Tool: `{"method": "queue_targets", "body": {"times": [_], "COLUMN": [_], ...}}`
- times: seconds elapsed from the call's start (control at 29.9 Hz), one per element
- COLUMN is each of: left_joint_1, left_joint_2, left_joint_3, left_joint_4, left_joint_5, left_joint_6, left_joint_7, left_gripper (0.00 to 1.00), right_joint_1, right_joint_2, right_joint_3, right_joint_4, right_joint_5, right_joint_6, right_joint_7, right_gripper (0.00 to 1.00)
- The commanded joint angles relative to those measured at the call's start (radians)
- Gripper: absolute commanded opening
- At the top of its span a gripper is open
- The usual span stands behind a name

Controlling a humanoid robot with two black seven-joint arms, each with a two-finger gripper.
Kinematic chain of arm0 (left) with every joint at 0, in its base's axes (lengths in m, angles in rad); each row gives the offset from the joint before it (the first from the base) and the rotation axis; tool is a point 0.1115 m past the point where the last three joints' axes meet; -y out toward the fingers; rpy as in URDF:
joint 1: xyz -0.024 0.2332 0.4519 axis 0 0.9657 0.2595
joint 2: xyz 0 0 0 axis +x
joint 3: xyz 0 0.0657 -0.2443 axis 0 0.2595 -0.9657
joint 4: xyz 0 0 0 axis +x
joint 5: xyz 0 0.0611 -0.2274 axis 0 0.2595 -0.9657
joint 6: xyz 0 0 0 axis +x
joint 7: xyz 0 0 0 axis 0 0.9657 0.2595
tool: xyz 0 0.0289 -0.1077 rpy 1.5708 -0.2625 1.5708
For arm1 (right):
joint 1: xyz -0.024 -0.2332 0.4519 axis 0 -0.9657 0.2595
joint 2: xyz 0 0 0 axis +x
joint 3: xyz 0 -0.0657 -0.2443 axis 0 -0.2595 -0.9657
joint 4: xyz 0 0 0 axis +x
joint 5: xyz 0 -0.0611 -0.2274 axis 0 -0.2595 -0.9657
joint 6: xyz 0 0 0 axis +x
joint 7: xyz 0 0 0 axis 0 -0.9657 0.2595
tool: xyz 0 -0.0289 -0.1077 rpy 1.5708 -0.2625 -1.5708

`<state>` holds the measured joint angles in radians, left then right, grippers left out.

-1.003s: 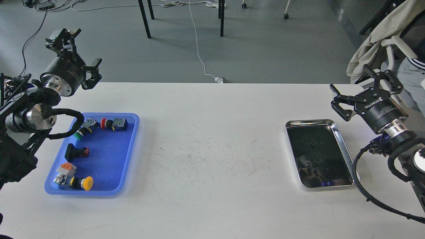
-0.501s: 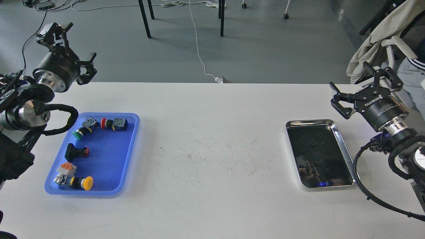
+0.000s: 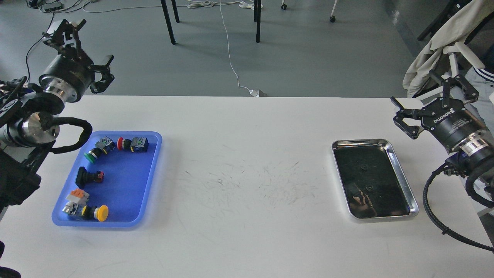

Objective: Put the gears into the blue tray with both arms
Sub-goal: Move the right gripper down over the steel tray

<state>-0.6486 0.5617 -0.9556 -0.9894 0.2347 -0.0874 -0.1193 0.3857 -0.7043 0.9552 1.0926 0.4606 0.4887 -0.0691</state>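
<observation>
Gears sit in the steel tray (image 3: 401,178) on the right side of the table (image 3: 247,154), one farther back and one (image 3: 369,188) nearer, both tiny and dark. Far off on the left lies the blue tray (image 3: 148,181), which holds push-button switches (image 3: 133,144) with coloured caps. Both arms are up off the table with nothing in them: the left gripper (image 3: 83,46) has its fingers spread, and so does the right gripper (image 3: 434,102).
</observation>
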Motion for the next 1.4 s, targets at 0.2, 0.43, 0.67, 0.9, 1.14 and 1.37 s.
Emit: {"method": "queue_targets", "body": {"times": [0.2, 0.43, 0.67, 0.9, 1.14, 1.37], "left_joint_1": [0.001, 0.003, 0.010, 0.012, 0.015, 0.018], "left_joint_2": [0.007, 0.017, 0.001, 0.007, 0.012, 0.020], "left_joint_3": [0.001, 0.000, 0.000, 0.000, 0.001, 0.001], "left_joint_4": [0.005, 0.003, 0.000, 0.002, 0.003, 0.008], "left_joint_5": [0.005, 0.003, 0.005, 0.005, 0.005, 0.005], "left_joint_6": [-0.003, -0.003, -0.003, -0.005, -0.008, -0.009], "left_joint_7": [-0.002, -0.005, -0.006, -0.007, -0.008, -0.008], "left_gripper": [0.98, 0.98, 0.98, 0.98, 0.98, 0.98], "right_joint_1": [0.068, 0.298, 0.686, 0.933, 0.960, 0.953], "right_joint_2": [-0.220, -0.426, -0.382, -0.207, -0.032, 0.106], "right_joint_3": [-0.182, -0.432, -0.931, -1.344, -1.457, -1.513], "right_joint_4": [0.078, 0.158, 0.173, 0.113, 0.001, -0.095], "right_joint_5": [-0.022, -0.369, -0.857, -0.994, -1.019, -1.037], "right_joint_6": [0.000, 0.000, 0.000, -0.019, -0.019, -0.021], "right_joint_7": [-0.001, -0.017, -0.060, -0.084, -0.089, -0.089], "right_gripper": [0.99, 0.99, 0.99, 0.99, 0.99, 0.97]}}
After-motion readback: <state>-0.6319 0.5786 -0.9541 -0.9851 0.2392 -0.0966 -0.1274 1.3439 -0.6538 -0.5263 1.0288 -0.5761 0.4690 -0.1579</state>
